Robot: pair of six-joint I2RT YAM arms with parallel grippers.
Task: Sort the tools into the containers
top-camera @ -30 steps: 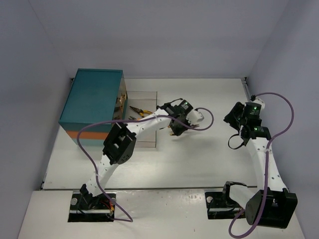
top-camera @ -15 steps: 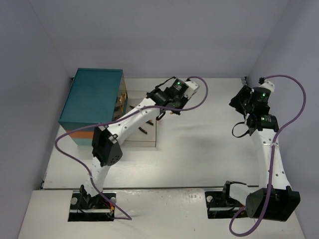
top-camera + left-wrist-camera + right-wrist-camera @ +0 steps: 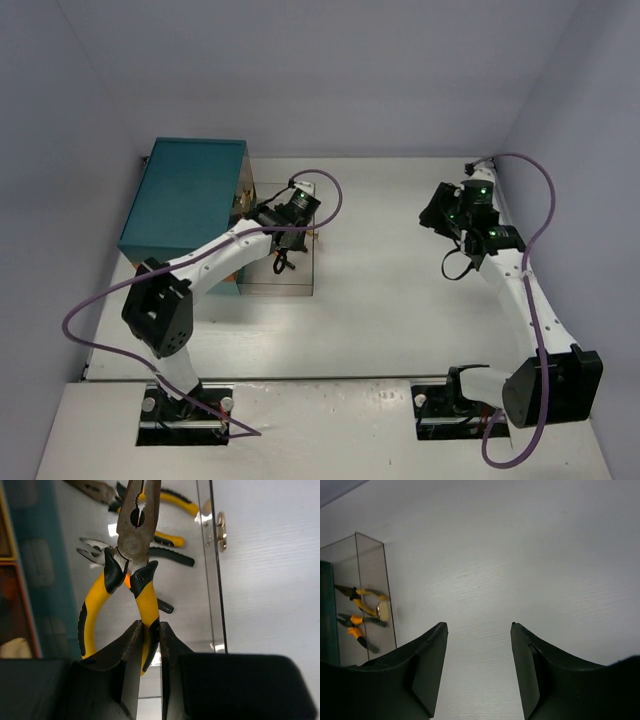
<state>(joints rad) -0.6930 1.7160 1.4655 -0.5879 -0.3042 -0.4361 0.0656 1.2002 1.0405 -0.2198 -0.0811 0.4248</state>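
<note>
One teal chest [image 3: 185, 205] stands left of the left gripper [image 3: 148, 626], which is clamped on one handle of a single pair of yellow-handled pliers [image 3: 134, 542], nose pointing away from the fingers. Below and beyond it, in the one open clear drawer [image 3: 300, 287], lie two other tools (one yellow-handled pair [image 3: 170, 499], one black-handled tool [image 3: 172, 559]). A single brass knob [image 3: 220, 530] sits to its right. Far right, the right gripper [image 3: 479, 626] hangs with fingers parted, holding nothing, above the table [image 3: 520, 555].
</note>
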